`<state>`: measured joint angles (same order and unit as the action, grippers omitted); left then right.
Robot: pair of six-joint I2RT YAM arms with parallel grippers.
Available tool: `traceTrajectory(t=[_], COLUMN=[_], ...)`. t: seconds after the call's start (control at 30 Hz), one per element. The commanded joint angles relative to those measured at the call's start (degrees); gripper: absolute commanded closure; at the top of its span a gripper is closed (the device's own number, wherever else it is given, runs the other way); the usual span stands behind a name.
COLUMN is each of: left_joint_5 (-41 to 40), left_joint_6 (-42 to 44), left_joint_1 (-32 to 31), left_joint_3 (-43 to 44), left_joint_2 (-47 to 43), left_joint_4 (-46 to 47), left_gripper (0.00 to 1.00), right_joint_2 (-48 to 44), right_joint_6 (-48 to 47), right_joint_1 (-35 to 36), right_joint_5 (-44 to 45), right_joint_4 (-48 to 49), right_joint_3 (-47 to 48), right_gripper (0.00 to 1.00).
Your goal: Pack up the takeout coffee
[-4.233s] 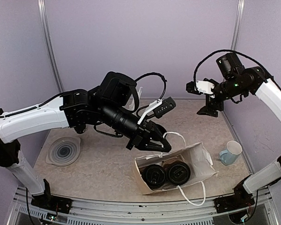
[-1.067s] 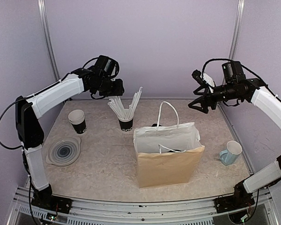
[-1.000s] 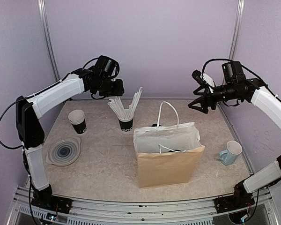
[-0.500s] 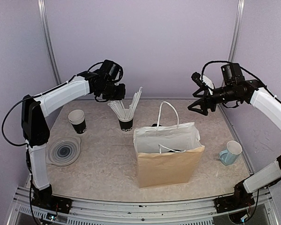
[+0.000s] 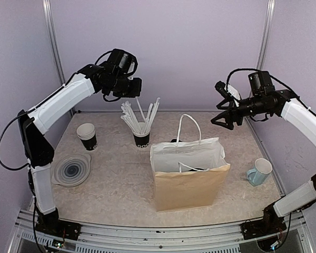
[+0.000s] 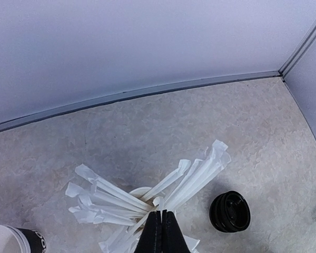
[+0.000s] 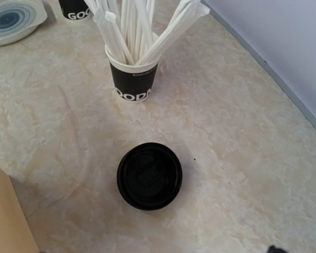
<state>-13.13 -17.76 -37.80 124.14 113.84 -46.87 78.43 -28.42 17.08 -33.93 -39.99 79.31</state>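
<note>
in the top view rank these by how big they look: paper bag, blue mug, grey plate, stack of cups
1. paper bag
2. grey plate
3. pale blue mug and stack of cups: look about alike, unranked

The left arm (image 5: 63, 100) reaches high toward the back wall; the left gripper (image 5: 132, 95) points downward, jaws pressed together; the right arm (image 5: 301, 113) extends inward at mid-height; the right gripper (image 5: 217, 120) tilts downward, fingers spread wide.

A robotics lab's test cell: plain lavender panels (image 5: 163, 47) and metal posts (image 5: 53, 47) enclosed a marbled table (image 5: 110, 179) fronted by a mounting rail (image 5: 147, 233).
</note>
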Motion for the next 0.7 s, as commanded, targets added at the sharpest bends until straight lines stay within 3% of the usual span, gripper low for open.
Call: traceTrajectory(t=[0.0, 0.17, 0.33, 0.5, 0.67], left_joint_5=[-4.6, -7.3, -7.9, -2.7, 8.3], left_joint_6=[1.6, 1.6, 3.1, 4.4, 4.3], left_joint_1=[-2.6, -8.1, -15.7, -20.7, -21.4], left_joint_3=[4.4, 3.0, -5.1, -13.2, -11.4], left_joint_2=[-6.0, -14.6, -28.4, -39.4, -40.9], left_joint_4=[-8.0, -9.9, -1.3, 8.9, 6.4], left_gripper=[1.0, 1.0, 1.0, 1.0, 1.0], right_joint_2=[0.8, 1.3, 1.5, 1.5, 0.7], right_joint_6=[-0.2, -0.7, -1.1, -1.0, -0.6], right_joint_1=[-0.4, -0.4, -0.4, -0.4, -0.4], right_joint_5=[-1.1, -0.4, 1.0, 2.2, 2.3], right_joint_4=[-1.1, -2.6, -3.5, -4.0, -4.2], right_joint_3=[2.4, 3.3, 3.1, 2.3, 2.4], right_gripper=[0.12, 0.12, 0.12, 0.12, 0.12])
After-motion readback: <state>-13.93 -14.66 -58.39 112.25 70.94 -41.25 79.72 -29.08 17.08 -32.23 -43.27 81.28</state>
